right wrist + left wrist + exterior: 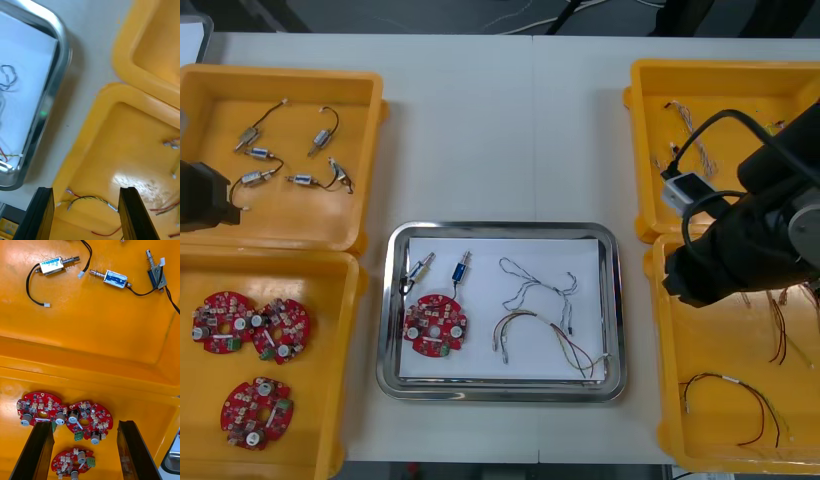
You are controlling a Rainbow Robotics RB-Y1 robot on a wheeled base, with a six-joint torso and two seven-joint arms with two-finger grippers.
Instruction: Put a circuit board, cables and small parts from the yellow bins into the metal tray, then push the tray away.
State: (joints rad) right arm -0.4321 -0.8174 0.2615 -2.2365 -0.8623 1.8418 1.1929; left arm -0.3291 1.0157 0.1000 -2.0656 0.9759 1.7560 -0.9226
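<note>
The metal tray point(502, 228) at the bench's point(500, 130) near edge held a circuit board point(436, 326), cables point(520, 315) and small metal parts point(459, 270); only the push seemed left. The left end effector point(84, 425) and right end effector point(87, 191) gaped empty over yellow bins point(300, 215).

In the front view's right half the right arm point(755, 235) hides the seam between the two yellow bins point(640, 150) and part of their cables point(692, 135); the left arm point(202, 197) is cut off by the left edge
</note>
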